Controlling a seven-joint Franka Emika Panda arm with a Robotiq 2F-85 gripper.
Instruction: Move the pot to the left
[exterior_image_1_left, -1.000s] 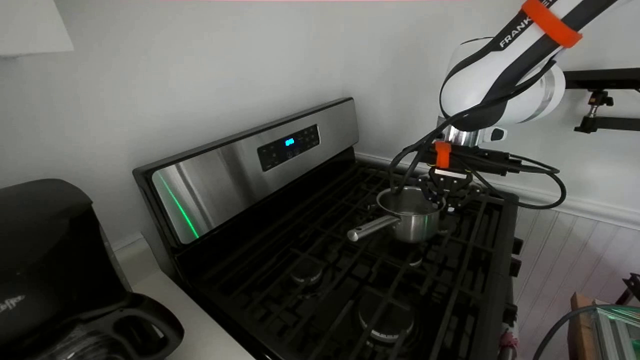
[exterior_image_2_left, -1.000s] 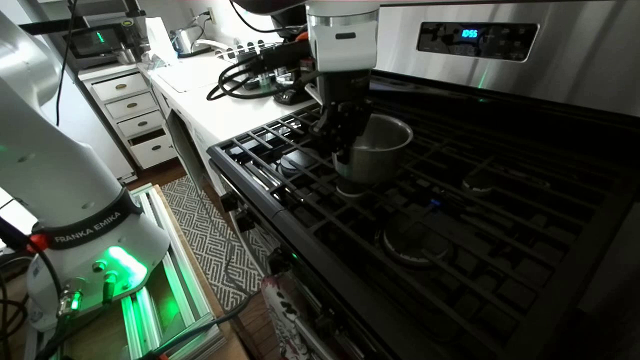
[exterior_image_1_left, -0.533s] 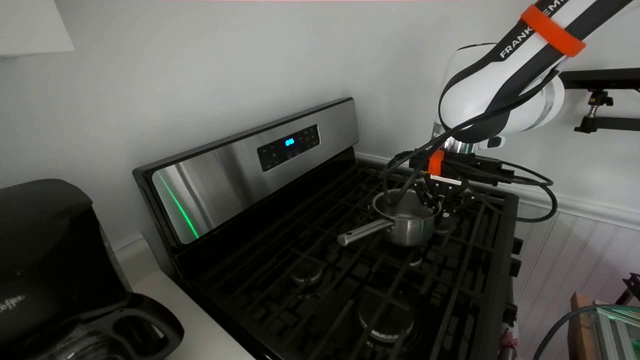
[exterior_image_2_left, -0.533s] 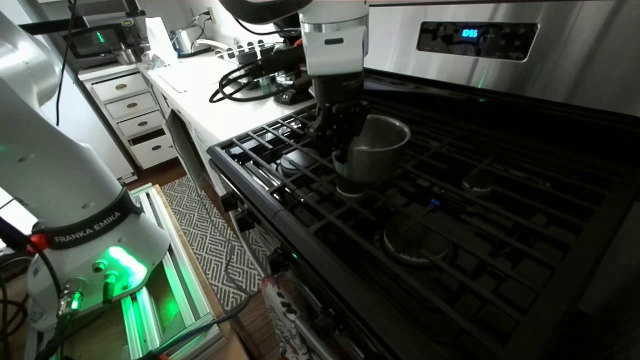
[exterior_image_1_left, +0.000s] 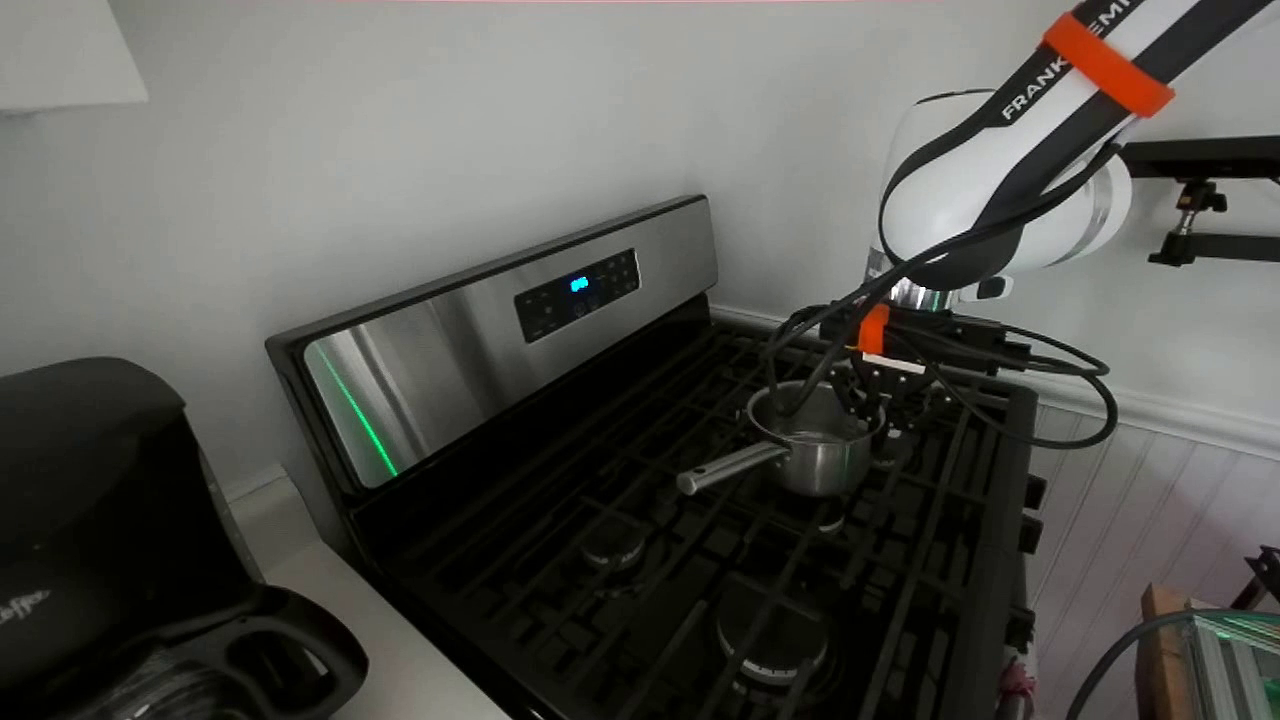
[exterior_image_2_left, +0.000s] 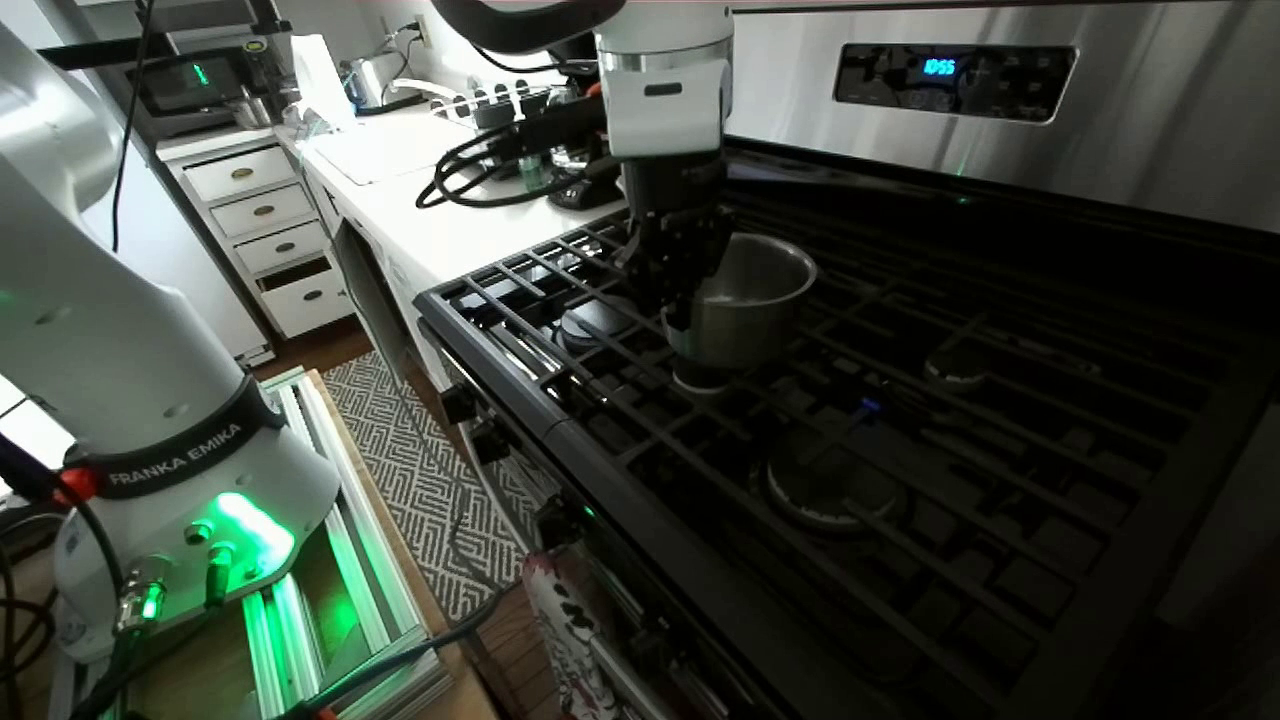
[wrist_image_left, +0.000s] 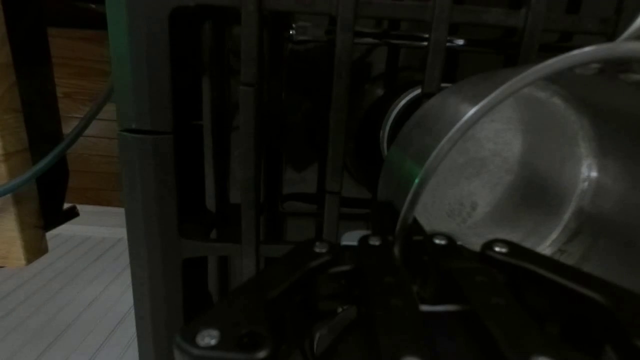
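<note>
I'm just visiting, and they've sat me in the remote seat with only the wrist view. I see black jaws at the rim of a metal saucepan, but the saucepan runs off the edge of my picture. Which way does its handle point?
Observer: In an exterior view the long, straight handle sticks out from the saucepan toward the lower left of that picture.

Operator: Nice, I'd never have guessed. And all I get of the stove is dark bars and an edge. Does it have any sort of screen?

Observer: Yes, an exterior view shows a control panel with blue digits that read 10:55.
</note>
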